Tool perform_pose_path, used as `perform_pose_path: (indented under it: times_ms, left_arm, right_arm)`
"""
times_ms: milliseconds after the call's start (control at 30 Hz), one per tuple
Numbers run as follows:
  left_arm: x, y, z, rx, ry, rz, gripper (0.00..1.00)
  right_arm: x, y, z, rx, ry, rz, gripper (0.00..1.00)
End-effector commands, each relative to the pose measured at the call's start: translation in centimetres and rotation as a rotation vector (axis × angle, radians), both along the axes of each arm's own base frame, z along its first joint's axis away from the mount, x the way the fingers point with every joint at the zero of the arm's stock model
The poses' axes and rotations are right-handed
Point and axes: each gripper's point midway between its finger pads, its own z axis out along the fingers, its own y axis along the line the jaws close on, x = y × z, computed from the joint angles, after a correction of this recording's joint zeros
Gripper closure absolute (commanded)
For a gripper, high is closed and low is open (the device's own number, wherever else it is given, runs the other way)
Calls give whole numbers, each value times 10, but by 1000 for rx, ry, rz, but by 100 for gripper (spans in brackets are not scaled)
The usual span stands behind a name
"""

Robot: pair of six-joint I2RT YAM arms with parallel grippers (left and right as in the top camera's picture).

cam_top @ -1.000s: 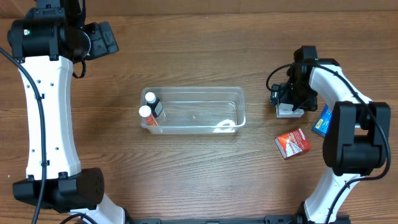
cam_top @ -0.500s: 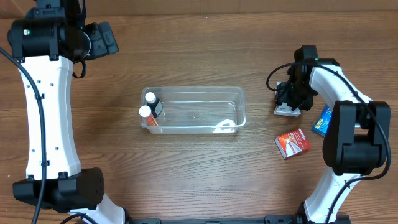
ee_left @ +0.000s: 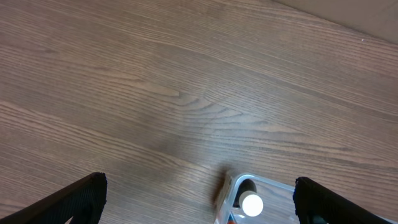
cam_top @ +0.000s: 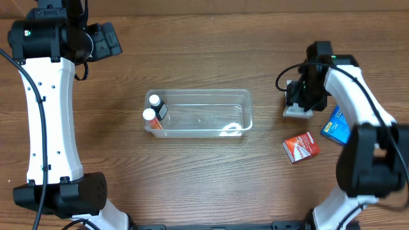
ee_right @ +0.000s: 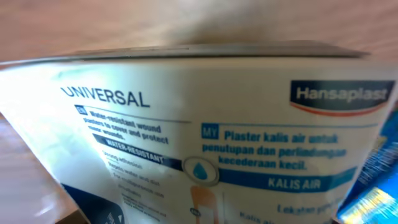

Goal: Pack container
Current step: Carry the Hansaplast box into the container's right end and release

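Container (cam_top: 198, 91) sits mid-table, long side across, w/ two white-capped bottles (cam_top: 153, 100) standing at its left end. Most of the tub looks free, so room for more. Right gripper (cam_top: 299, 102) is lifting a white Hansaplast box (ee_right: 205, 143) off to the tub's right, prob. the next item to pack. The box fills the wrist view, and the fingers are closed on it. Red box (cam_top: 300, 147) and blue box (cam_top: 333, 126) wait nearby. Left gripper (ee_left: 199, 183) hangs back top-left, fingers (ee_left: 74, 199) spread wide, holding nothing — out of the way.

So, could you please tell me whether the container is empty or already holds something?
Partly filled: two white-capped bottles sit at the left end of the container in the overhead view; the rest looks mostly bare.
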Motion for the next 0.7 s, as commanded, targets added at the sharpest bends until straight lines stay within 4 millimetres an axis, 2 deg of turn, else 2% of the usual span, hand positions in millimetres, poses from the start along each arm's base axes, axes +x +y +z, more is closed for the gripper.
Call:
perform_pose_path:
  times_ms: [0,67,167,300,400,533,667]
  left_arm:
    - [-5,0,21,3,-57,3,3]
    - [-5,0,21,3,-57,3,3]
    - [-5,0,21,3,-57,3,3]
    - [-5,0,21,3,-57,3,3]
    - [-5,0,21,3,-57,3,3]
    - [-5,0,21,3,-57,3,3]
    - [-5,0,21,3,-56,3,3]
  right_arm:
    - [11,36,76,20,-216,86,38]
    - [7,56,92,36,-258,137,38]
    - [-2,99,108,108,-303,235,38]
    - [-12,150,108,168,-301,237,38]
    - [-15,178,105,200,-308,245,37]
    - [-15,202,93,213,-302,273,36]
    - [-14,206,59,186,-218,251,36]
